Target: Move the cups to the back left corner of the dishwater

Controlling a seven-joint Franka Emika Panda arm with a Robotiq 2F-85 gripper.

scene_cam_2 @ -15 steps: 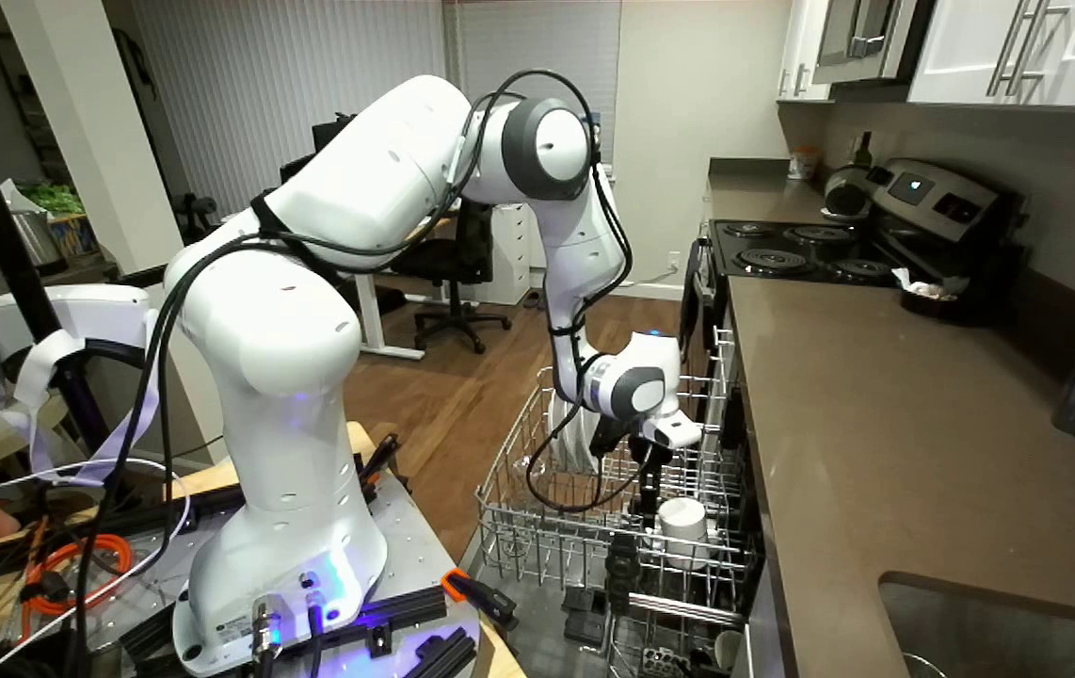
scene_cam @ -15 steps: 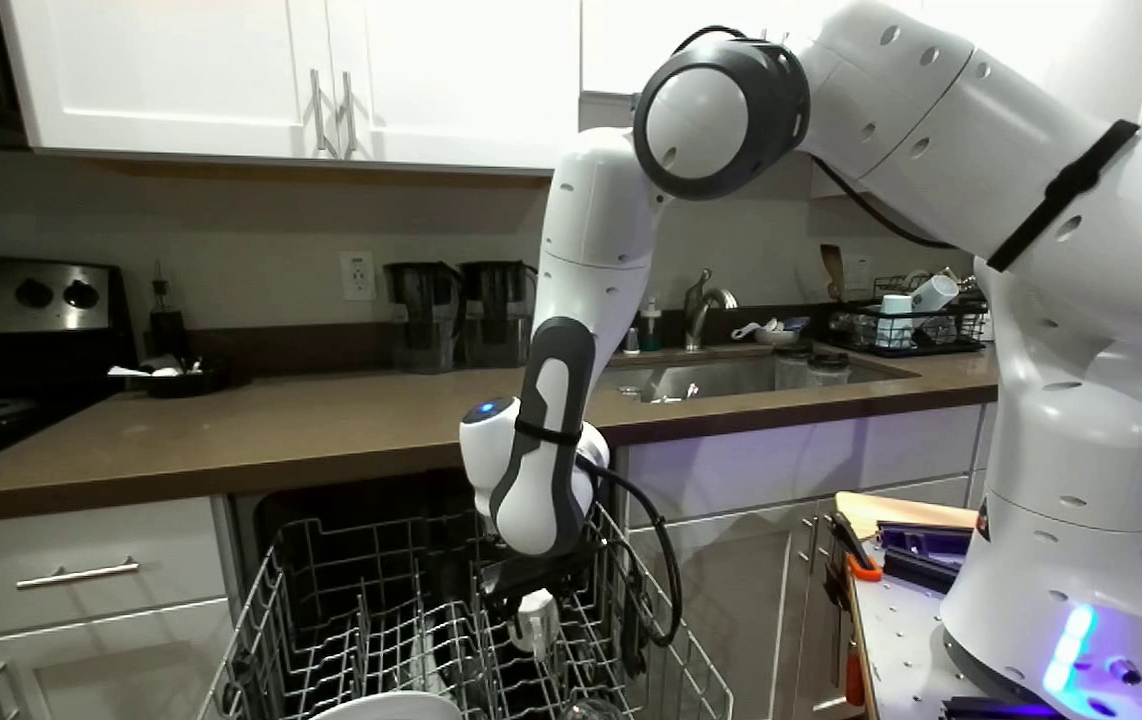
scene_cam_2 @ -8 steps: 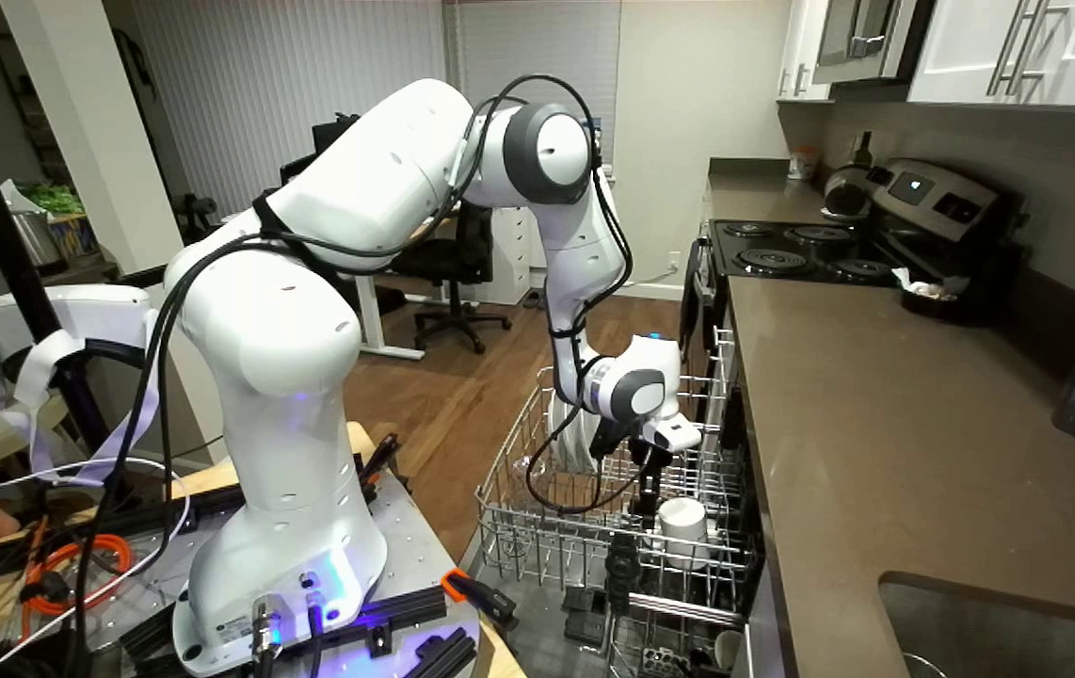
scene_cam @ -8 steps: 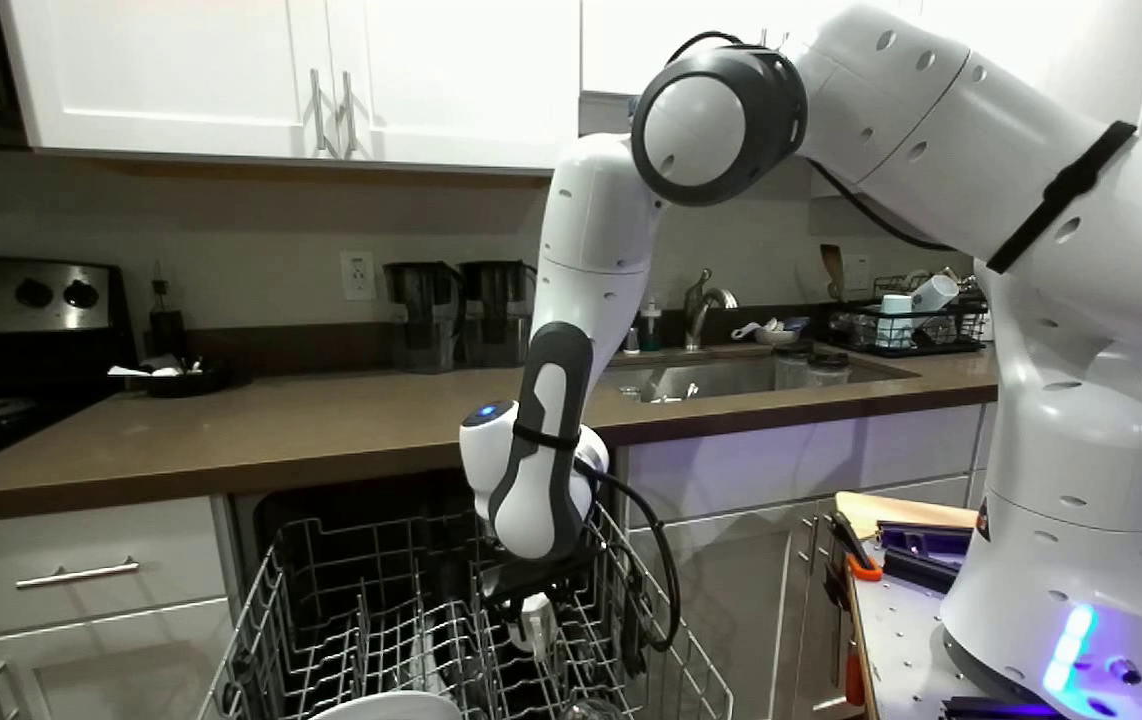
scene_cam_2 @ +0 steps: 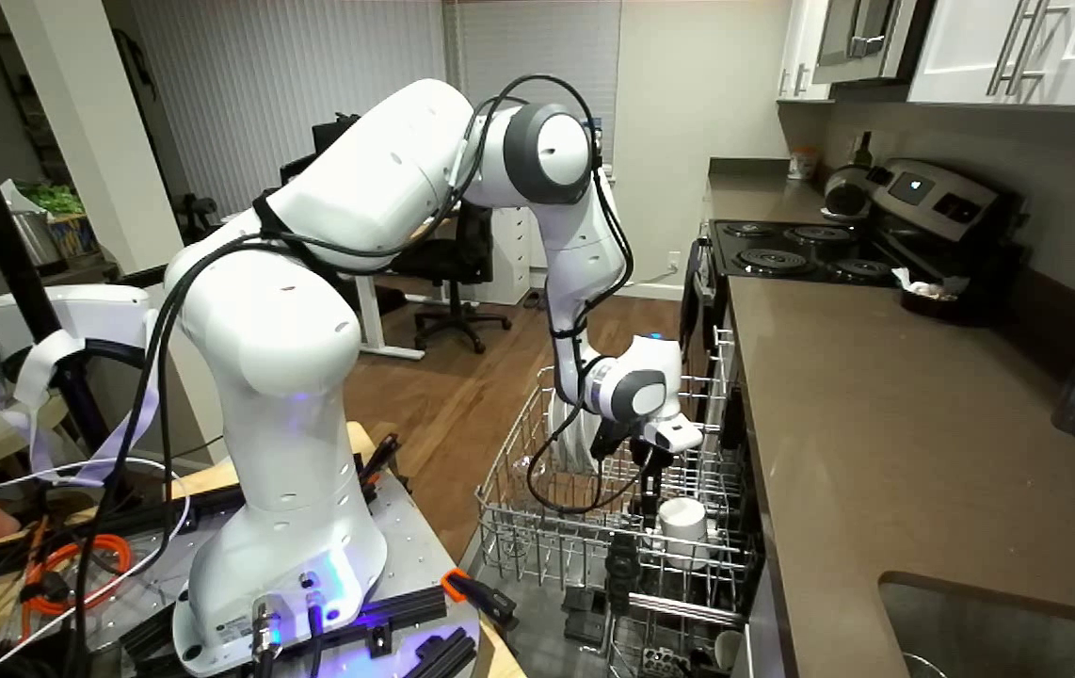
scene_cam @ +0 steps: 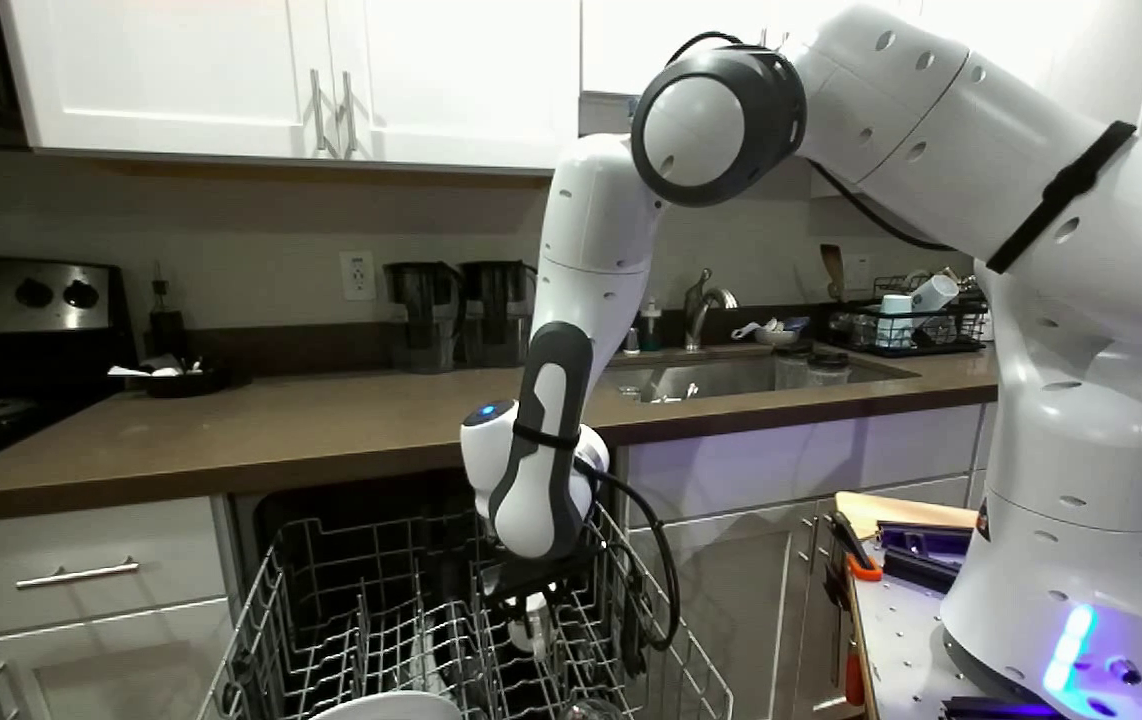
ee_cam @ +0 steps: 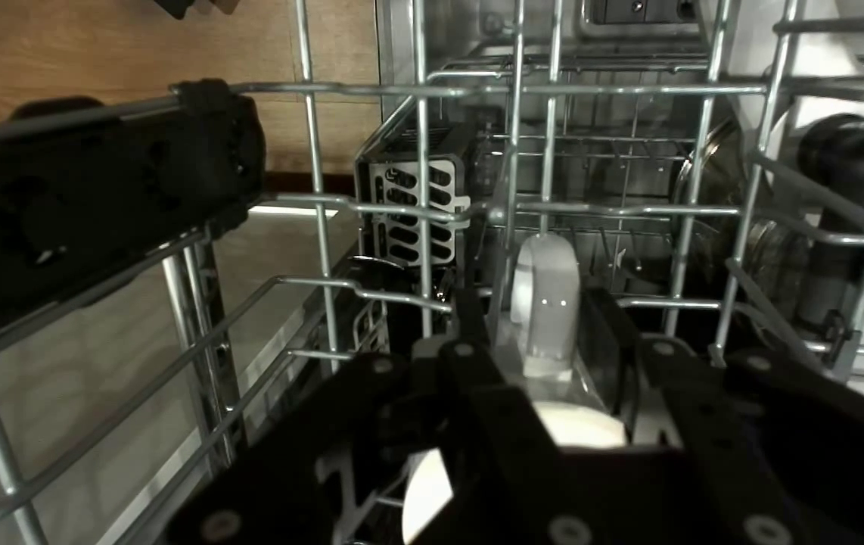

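A white cup [scene_cam_2: 683, 523] stands in the open dishwasher's wire rack [ee_cam: 629, 90]. It shows partly behind the fingers in the other exterior picture [scene_cam: 538, 640]. In the wrist view its handle [ee_cam: 553, 303] rises between the black fingers [ee_cam: 609, 322], and part of its bright white body shows below. My gripper [ee_cam: 530, 303] points down into the rack at the cup. Its jaws are apart, partly closed, one on each side of the handle. The right finger is close beside the handle; a gap shows at the left. Contact cannot be told.
White plates [scene_cam_2: 572, 435] stand in the rack beyond the gripper. A clear glass [scene_cam: 591, 708] is at the near rack edge. Rack wires and tines surround the fingers. The counter [scene_cam_2: 876, 424] edge runs alongside. A black clip part [ee_cam: 99, 204] hangs on the rack.
The arm has sunk very slightly since a second ago. The dark fingers have drawn closer together and now cover part of the white cup. The cup has not visibly moved.
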